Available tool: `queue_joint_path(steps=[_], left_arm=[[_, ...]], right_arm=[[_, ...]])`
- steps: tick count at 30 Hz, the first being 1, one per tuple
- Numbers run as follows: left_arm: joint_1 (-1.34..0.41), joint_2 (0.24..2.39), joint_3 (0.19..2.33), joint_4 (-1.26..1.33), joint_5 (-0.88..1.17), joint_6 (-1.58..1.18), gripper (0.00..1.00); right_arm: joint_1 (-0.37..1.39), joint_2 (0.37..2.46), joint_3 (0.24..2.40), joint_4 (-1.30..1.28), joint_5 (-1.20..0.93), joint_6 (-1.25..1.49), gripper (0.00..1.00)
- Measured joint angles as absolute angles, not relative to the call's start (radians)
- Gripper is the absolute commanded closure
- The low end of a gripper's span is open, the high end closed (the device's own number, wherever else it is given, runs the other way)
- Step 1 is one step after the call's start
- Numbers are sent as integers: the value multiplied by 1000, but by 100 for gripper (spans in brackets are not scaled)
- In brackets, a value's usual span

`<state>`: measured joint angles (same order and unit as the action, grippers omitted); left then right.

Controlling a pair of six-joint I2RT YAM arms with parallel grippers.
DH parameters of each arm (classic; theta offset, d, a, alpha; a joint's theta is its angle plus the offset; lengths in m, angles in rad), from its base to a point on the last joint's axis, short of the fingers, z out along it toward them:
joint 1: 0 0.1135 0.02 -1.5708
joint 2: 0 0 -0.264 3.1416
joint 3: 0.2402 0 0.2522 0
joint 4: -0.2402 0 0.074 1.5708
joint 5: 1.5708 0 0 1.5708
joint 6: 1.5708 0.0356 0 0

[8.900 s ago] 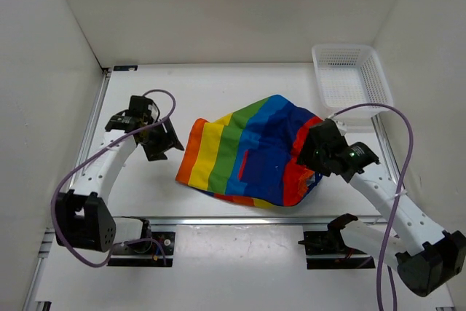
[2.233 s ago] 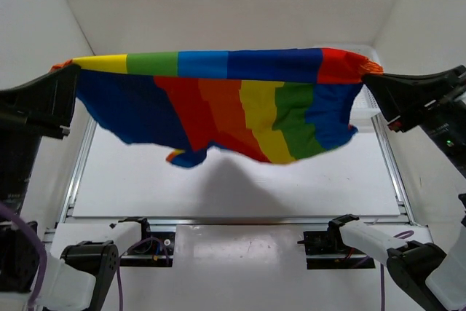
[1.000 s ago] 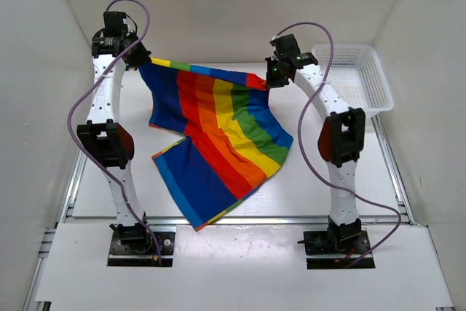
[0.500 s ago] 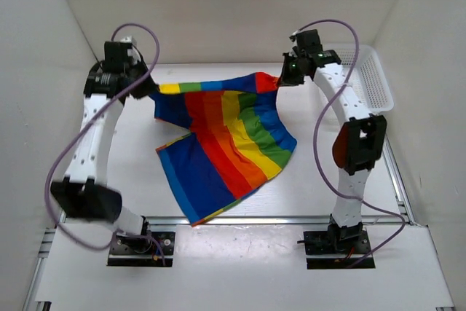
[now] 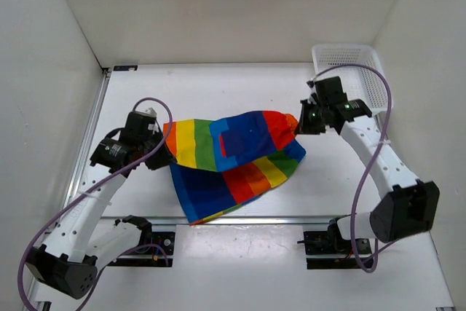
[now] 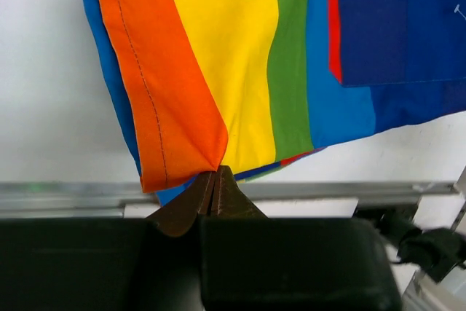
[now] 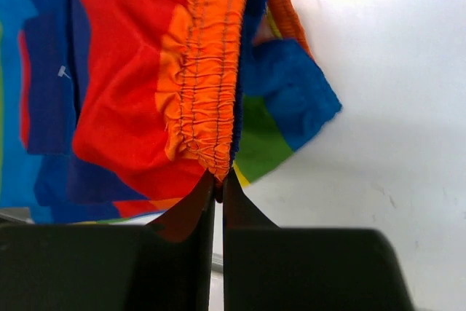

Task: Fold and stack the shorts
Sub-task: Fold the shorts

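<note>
The rainbow-striped shorts (image 5: 233, 154) are being doubled over on the white table, the blue patch pocket (image 5: 244, 140) facing up on the raised top layer. My left gripper (image 5: 164, 152) is shut on the orange hem corner at the shorts' left end (image 6: 182, 129). My right gripper (image 5: 297, 123) is shut on the gathered orange waistband (image 7: 207, 71) at the right end. In the left wrist view the left gripper (image 6: 215, 174) pinches the cloth tip. In the right wrist view the right gripper (image 7: 218, 178) clamps the waistband's end. A lower blue layer sticks out toward the near edge (image 5: 200, 198).
A white mesh basket (image 5: 349, 78) stands at the back right corner, just behind the right arm. A metal rail (image 5: 277, 218) runs along the table's near edge. White walls enclose the left, back and right sides.
Both arms have come down and toward the near side, carrying the held edge over the rest of the shorts. The cloth has gone from hanging spread out to being folded over on the table.
</note>
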<state>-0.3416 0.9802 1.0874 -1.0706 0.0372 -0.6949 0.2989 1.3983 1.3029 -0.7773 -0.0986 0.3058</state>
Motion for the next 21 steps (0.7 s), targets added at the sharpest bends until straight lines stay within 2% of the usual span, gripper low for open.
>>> queue_joint_path(steps=[4,9,21], left_arm=[[-424,937,1004,-1092,42,-744,90],[-525,935,895,-1096,57,-810,90],[-731,956,794,-1096,100,-908,90]], right_arm=[[294,1292,1147,-805,-54,321,100],[290,1283,1029,-813,9,358,100],[288,1190,999,-864,110,430,100]])
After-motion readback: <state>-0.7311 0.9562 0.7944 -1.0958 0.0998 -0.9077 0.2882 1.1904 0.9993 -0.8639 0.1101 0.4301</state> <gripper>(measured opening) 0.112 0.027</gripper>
